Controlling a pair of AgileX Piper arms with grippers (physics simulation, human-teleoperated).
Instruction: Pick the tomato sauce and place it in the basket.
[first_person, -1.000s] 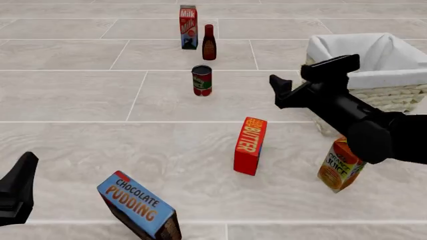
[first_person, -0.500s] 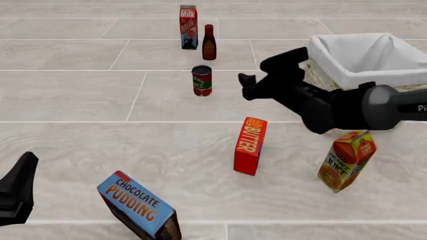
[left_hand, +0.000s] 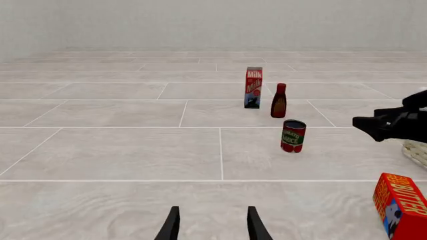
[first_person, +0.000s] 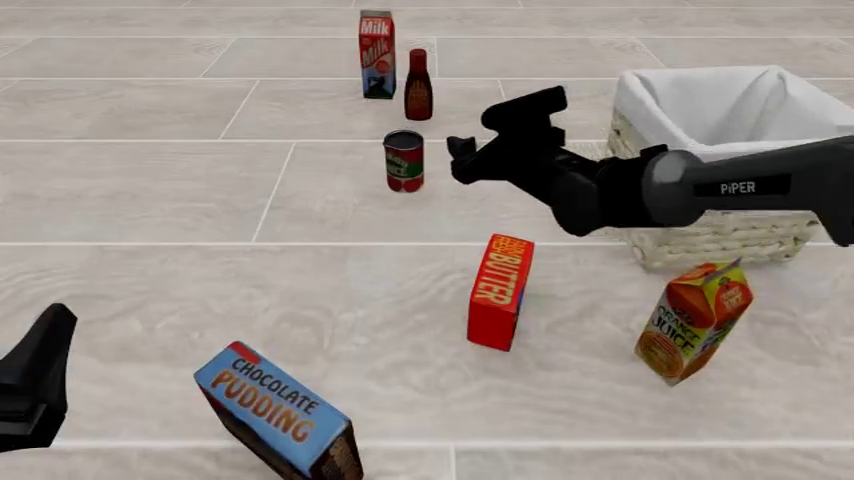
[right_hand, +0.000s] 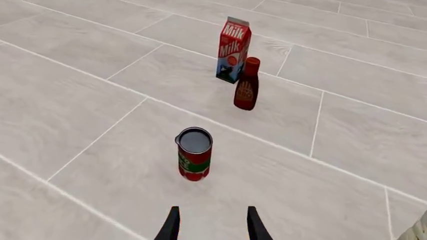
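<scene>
The tomato sauce (first_person: 403, 161), a small red can with a green band and dark top, stands upright on the tiled surface; it also shows in the left wrist view (left_hand: 293, 136) and the right wrist view (right_hand: 194, 154). The wicker basket (first_person: 721, 225) with white lining stands at the right. My right gripper (first_person: 489, 133) is open and empty, just right of the can and apart from it; its fingers (right_hand: 172, 226) point at the can. My left gripper (first_person: 34, 385) is open and empty at the near left (left_hand: 212, 227).
A milk carton (first_person: 378, 55) and a dark red-brown bottle (first_person: 418, 86) stand behind the can. A butter box (first_person: 501, 292), a chocolate pudding box (first_person: 280, 415) and an orange juice carton (first_person: 691, 320) stand nearer. The right arm passes in front of the basket.
My right gripper has moved left and away from the basket's front to just beside the tomato sauce. The left arm and all objects have stayed still.
</scene>
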